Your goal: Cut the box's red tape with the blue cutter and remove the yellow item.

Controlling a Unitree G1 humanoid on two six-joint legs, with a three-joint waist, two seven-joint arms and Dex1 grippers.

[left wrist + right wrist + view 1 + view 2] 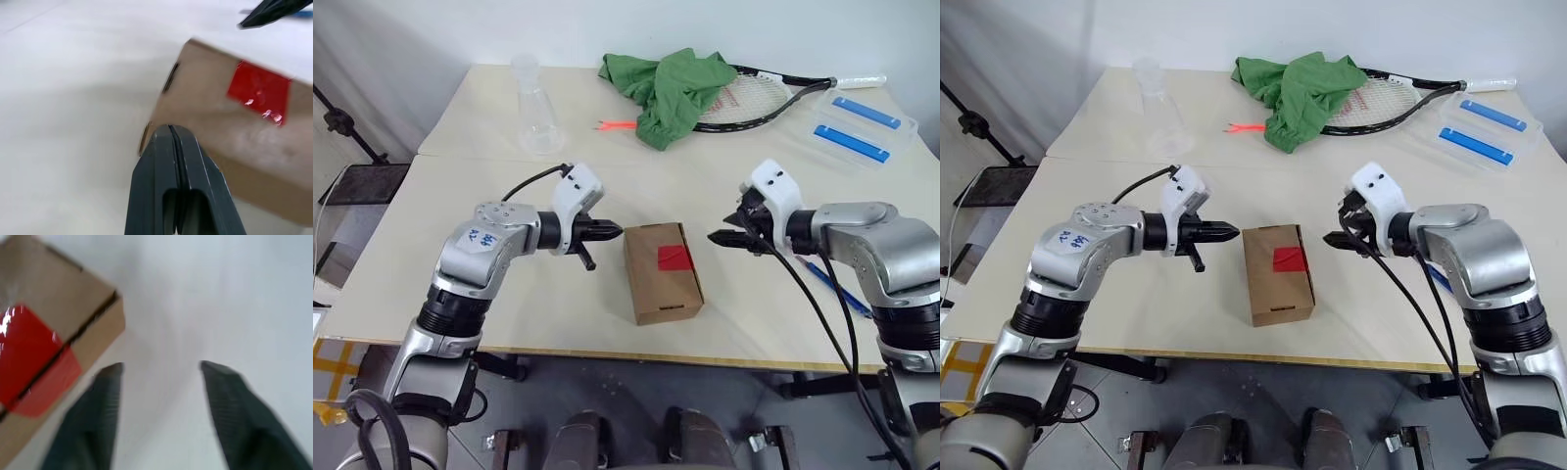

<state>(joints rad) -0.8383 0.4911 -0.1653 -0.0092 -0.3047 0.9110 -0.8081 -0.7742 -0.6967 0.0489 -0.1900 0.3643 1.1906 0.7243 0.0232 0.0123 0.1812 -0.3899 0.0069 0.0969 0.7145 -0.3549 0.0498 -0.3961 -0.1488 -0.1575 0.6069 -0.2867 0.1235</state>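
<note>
The box (663, 271) lies flat near the front edge of the pale surface (489, 117), flaps closed, with the red tape (674, 258) still across the seam on its top face, so nothing inside it can be seen. Just to the box's left the left gripper (610, 232) hovers with its fingers (177, 181) clenched together on nothing, and just to its right the right gripper (159, 369) hovers with fingers released, spread and empty. Behind the box and toward the right, a clear plastic case (864, 128) holds two flat blue bars (858, 143), and the blue cutter (830, 285) lies on the surface to the box's right, under the right arm.
</note>
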